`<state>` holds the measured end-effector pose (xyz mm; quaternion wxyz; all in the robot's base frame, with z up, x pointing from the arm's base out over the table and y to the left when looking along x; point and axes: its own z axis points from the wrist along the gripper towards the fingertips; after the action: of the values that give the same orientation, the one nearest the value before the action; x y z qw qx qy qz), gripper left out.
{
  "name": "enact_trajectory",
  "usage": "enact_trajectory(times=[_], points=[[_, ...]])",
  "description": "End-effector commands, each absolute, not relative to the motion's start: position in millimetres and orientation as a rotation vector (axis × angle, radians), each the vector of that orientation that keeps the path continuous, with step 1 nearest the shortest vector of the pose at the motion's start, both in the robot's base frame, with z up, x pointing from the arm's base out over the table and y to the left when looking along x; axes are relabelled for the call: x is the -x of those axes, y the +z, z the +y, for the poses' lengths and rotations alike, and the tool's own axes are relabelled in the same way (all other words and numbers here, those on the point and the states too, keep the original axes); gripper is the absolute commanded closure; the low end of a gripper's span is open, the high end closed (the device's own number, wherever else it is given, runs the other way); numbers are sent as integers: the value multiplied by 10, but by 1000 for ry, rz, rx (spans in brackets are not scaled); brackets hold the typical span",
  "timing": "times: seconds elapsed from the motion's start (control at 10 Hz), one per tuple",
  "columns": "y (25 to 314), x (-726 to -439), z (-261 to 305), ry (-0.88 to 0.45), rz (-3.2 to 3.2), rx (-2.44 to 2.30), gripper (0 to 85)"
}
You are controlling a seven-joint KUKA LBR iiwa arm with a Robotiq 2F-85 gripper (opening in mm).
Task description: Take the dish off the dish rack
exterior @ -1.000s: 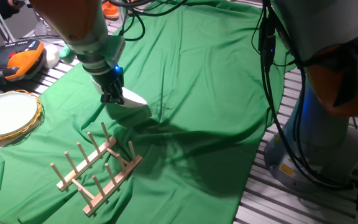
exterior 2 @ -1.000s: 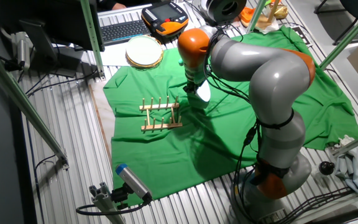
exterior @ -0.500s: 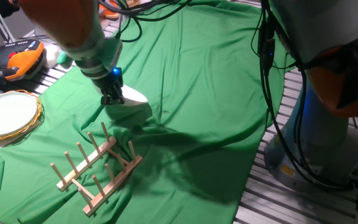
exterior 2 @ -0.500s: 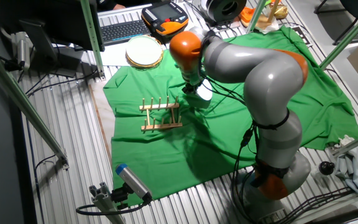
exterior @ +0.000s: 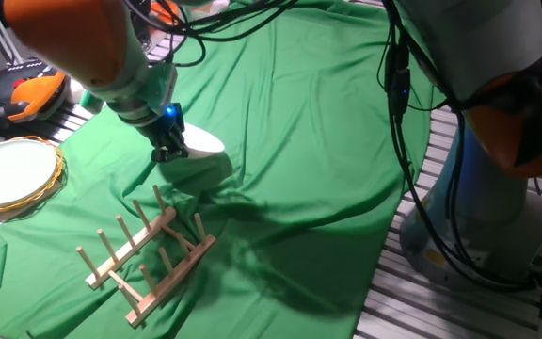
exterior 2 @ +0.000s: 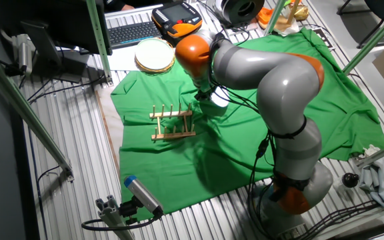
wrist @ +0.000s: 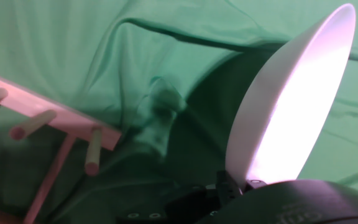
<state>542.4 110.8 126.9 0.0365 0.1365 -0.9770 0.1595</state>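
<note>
- Hand view: the dish (wrist: 291,106) fills the right side, seen edge-on and tilted, its rim running down into the gripper body at the bottom of frame. The fingers themselves are only partly visible here, so the jaw gap can't be read directly. From one fixed view the gripper (exterior: 171,148) looks clamped on the dish's (exterior: 200,146) rim, w/ the plate sticking out sideways.
- Dish location: clear of the dish rack (exterior: 149,250), held near it and just above the green cloth (exterior: 327,132). Whether its low edge touches the cloth can't be told. Rack pegs hold nothing.
- Handling, as a judgement: smooth glossy white surface, prob. ceramic or hard plastic, so stiff, slippery and breakable if dropped. A rim pinch is the only hold a two-finger tool gets on a shallow plate. Weight hangs off to one side of the pinch, so it may pivot or slide in the pads. Slow moves and a low set-down are safest.
- Surface: the cloth is rumpled, w/ folds and ridges right beside the rack and under the plate. It's soft enough to cushion, but the folds could tip the plate.
- Room: the other fixed view shows the rack (exterior 2: 172,123) on the cloth's left part and flatter cloth to the right. A gold-rimmed plate (exterior 2: 155,55) and an orange pendant (exterior 2: 177,18) sit beyond the cloth's far edge, close together. The arm's own cables hang nearby.
</note>
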Motion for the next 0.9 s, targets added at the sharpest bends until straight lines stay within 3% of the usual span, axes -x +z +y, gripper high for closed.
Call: enact_trajectory(times=[0.0,0.8], points=[[1270,-5424,1107,493,-2999,-414,850],[1287,-5431,1104,543,-3000,-394,850]])
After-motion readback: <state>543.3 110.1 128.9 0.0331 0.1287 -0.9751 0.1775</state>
